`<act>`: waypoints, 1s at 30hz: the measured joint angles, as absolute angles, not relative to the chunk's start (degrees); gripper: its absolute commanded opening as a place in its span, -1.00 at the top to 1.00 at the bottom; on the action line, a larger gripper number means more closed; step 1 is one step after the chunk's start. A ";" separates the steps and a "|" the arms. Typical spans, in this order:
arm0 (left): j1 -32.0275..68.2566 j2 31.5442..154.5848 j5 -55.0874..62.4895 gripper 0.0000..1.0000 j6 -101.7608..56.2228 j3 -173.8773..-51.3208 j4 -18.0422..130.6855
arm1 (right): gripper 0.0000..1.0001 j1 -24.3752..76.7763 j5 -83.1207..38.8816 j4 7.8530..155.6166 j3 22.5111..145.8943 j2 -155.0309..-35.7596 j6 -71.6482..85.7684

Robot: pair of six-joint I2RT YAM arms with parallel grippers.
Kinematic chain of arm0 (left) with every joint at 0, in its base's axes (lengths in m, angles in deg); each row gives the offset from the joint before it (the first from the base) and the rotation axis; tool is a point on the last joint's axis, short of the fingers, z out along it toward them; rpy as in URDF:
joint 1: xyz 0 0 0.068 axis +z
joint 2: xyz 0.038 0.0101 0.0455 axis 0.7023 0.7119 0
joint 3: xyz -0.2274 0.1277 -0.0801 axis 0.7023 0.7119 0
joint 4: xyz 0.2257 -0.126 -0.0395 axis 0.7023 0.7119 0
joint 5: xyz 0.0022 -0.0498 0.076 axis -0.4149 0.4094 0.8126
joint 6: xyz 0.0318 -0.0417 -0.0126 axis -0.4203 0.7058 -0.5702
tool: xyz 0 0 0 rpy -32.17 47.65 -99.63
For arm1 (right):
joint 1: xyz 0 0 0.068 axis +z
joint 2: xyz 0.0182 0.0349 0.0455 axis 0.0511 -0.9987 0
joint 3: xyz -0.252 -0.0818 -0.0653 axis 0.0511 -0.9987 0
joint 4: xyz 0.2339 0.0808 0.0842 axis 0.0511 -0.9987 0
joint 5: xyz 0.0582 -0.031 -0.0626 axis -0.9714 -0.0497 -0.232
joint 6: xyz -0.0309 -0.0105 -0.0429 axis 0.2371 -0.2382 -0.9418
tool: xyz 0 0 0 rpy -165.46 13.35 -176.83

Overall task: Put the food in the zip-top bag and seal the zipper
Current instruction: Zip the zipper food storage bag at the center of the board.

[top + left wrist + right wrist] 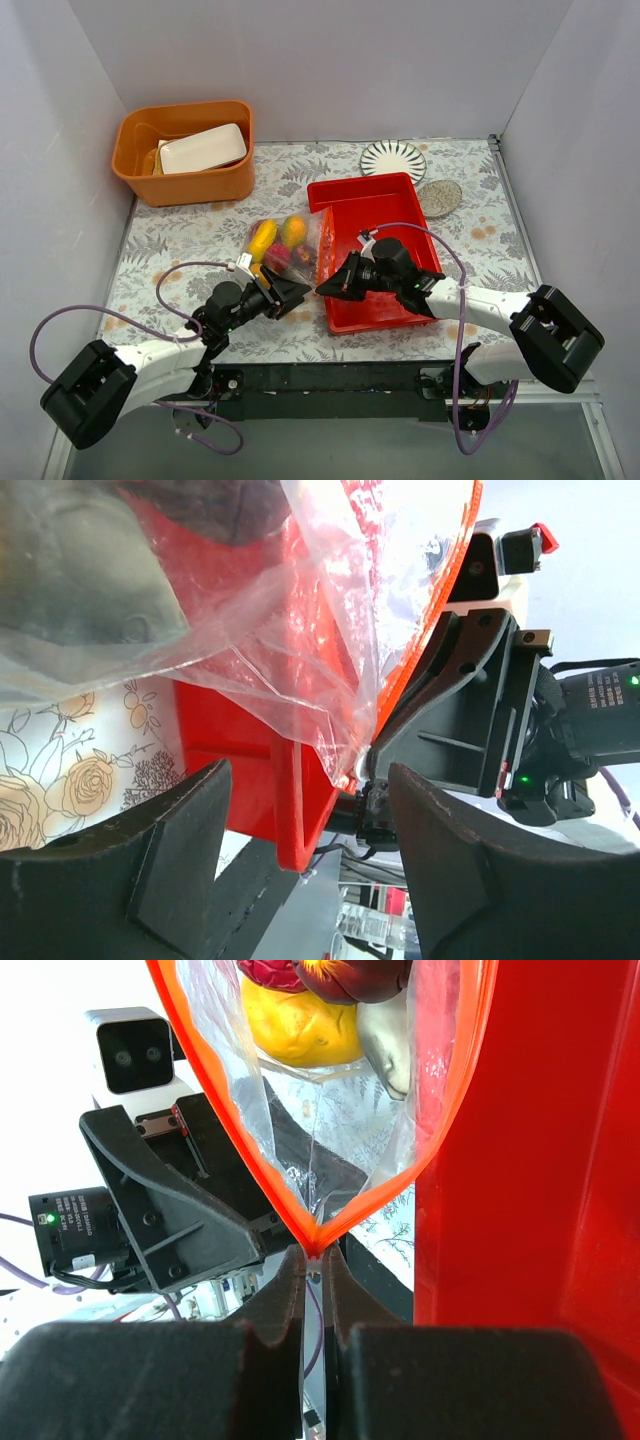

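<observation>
At the table's (170,240) near side, your right pincer (312,1260) is pressed together on a corner of the zipper (316,1238), the mouth of the zip-top bag (300,1140) gaping. Your left pincer (310,850) is spread, gripping nothing, with the clear plastic just ahead of it. The food (265,238) sits inside the bag, just beside the red tray (385,215); an orange basin (185,185) and a striped plate (393,158) stand at the far edge.
</observation>
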State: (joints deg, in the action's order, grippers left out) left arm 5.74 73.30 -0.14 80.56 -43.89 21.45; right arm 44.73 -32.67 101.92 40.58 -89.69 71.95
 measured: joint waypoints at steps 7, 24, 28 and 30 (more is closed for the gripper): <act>5.48 80.20 0.52 -0.08 80.67 -43.68 14.44 | 0.97 44.73 -32.83 101.92 40.58 -89.69 71.99; 5.30 90.41 0.54 0.68 80.89 -44.75 2.68 | 0.97 44.71 -33.83 101.82 40.60 -90.72 72.01; 5.11 90.58 0.41 0.87 80.91 -45.12 2.68 | 0.97 44.71 -33.99 101.79 40.62 -90.89 71.99; 5.11 90.56 0.39 1.00 80.91 -45.12 2.70 | 0.97 44.71 -34.01 101.79 40.67 -91.11 71.97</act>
State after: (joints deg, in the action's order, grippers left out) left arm 5.11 90.56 0.39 80.91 -45.12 2.70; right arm 44.71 -34.01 101.79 40.67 -91.11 71.97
